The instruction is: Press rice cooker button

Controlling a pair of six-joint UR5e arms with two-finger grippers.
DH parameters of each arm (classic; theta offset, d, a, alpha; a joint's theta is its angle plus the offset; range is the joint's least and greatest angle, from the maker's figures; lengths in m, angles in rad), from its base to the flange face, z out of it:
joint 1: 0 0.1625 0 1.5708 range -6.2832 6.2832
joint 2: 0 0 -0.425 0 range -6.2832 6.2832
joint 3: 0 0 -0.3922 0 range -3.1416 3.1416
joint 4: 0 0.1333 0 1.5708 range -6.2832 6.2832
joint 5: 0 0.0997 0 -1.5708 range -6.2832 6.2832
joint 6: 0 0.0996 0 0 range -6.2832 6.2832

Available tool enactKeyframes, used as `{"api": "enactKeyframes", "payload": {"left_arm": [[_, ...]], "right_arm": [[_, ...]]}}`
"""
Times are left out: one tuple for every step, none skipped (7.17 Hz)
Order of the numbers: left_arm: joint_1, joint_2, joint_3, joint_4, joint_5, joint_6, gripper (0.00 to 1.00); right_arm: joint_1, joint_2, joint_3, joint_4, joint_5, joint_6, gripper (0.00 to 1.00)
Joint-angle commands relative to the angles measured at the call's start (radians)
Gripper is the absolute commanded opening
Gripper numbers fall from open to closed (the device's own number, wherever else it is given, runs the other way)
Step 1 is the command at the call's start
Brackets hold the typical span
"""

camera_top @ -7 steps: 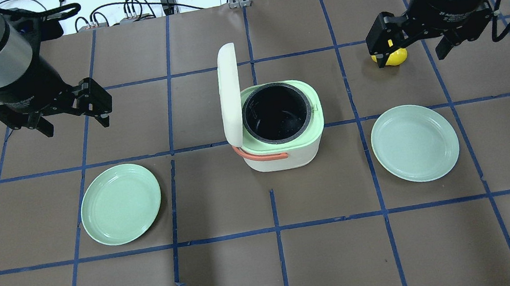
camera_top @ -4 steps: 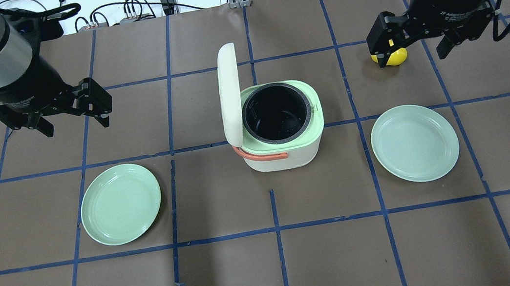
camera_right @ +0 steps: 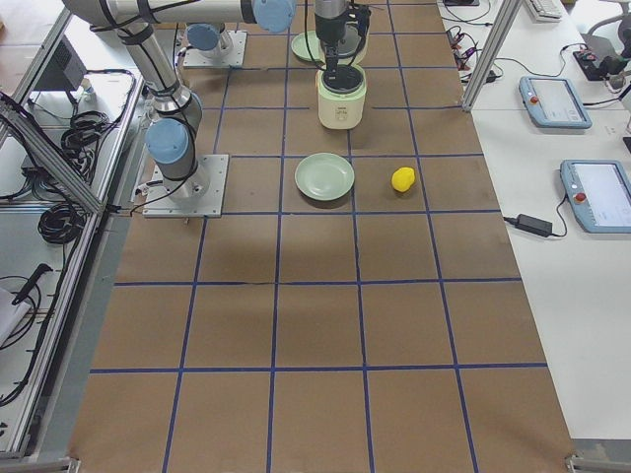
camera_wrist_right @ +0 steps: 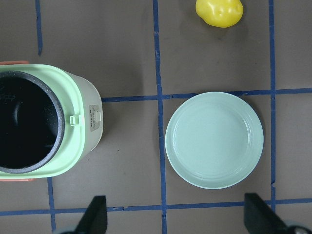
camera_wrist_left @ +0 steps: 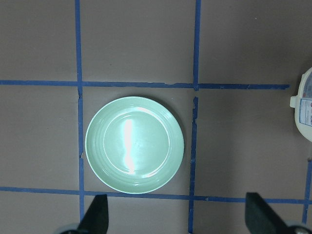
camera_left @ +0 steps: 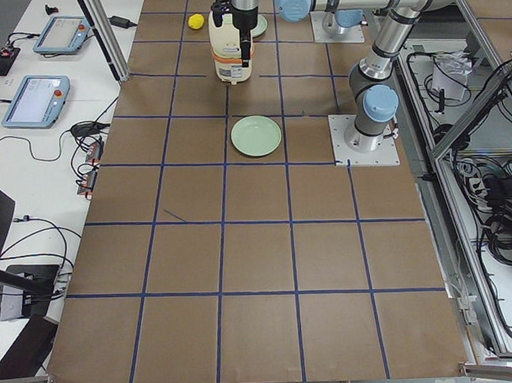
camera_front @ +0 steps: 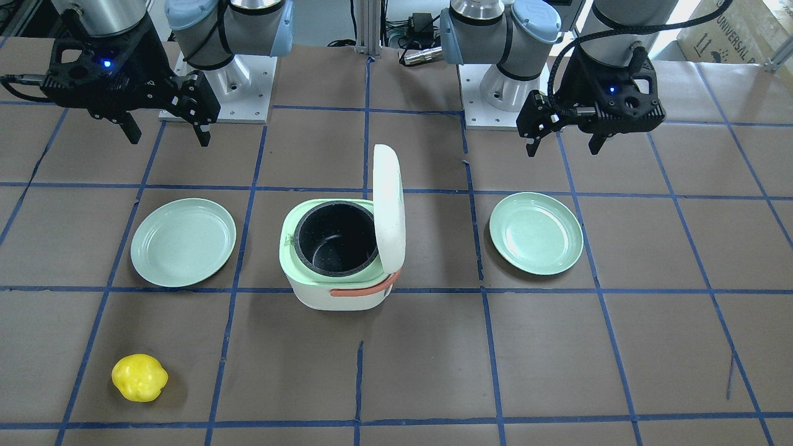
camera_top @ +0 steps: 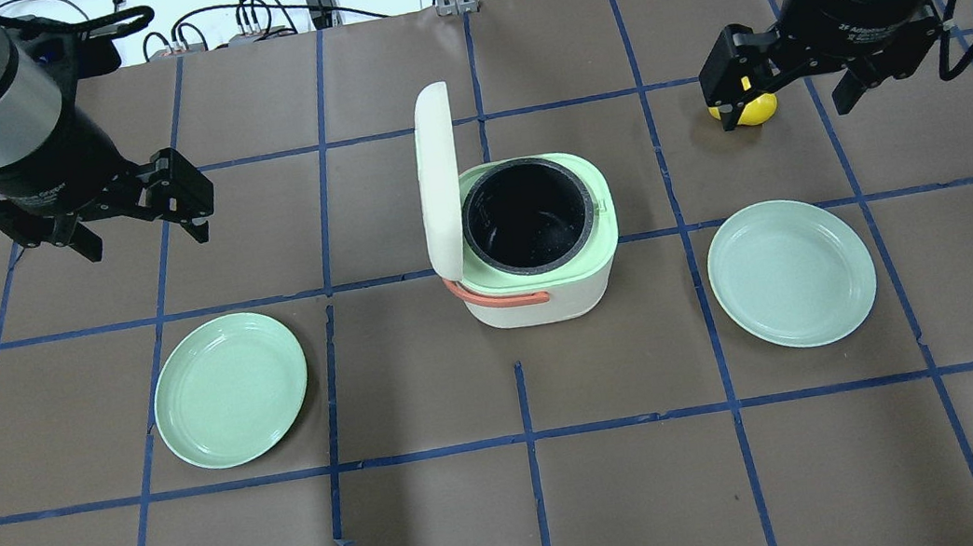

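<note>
- Left hand [camera_top: 143, 235]: raised above the table [camera_top: 627, 480], toward the robot's side of the left plate. Fingers are spread wide with nothing between them. It is well apart from the cooker.
- Right hand [camera_top: 784, 107]: raised above the table on the opposite side. Fingers are spread wide and it is empty. It is also well apart from the cooker.
- Left plate [camera_top: 230, 389]: flat on the table to the cooker's left, apart from it. It carries nothing.
- Right plate [camera_top: 791, 272]: flat on the table to the cooker's right, apart from it. It carries nothing.
- Cooker [camera_top: 540, 289]: at the table's centre, between the two plates.
  - The lid [camera_top: 438, 176] stands upright, hinged on the side toward the left plate.
  - The dark pot [camera_top: 526, 216] is exposed and looks empty.
- Button [camera_wrist_right: 74, 119]: a small mint-green pad on the cooker's green rim.
  - It sits on the side toward the right plate, opposite the hinge.
  - Nothing touches it.
- Yellow fruit [camera_front: 139, 377]: on the far part of the table, beyond the right plate. It is well apart from the cooker and has no role in the task.
- Status (judgement): the open lid indicates that the latch is released, so the press is judged done.
  - Neither hand is near the button, and no remaining step is evident.
  - If a further press were required, the right hand is on the button's side of the cooker.
</note>
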Motion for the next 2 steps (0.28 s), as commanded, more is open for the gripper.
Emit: {"api": "enactKeyframes", "payload": {"left_arm": [[0.0, 0.0, 0.0, -0.001, 0.0, 0.0, 1.0], [0.0, 0.0, 0.0, 0.0, 0.0, 0.0, 1.0]], "right_arm": [[0.001, 0.0, 0.001, 0.0, 0.001, 0.0, 0.99], [0.001, 0.0, 0.004, 0.0, 0.001, 0.0, 0.99]]}}
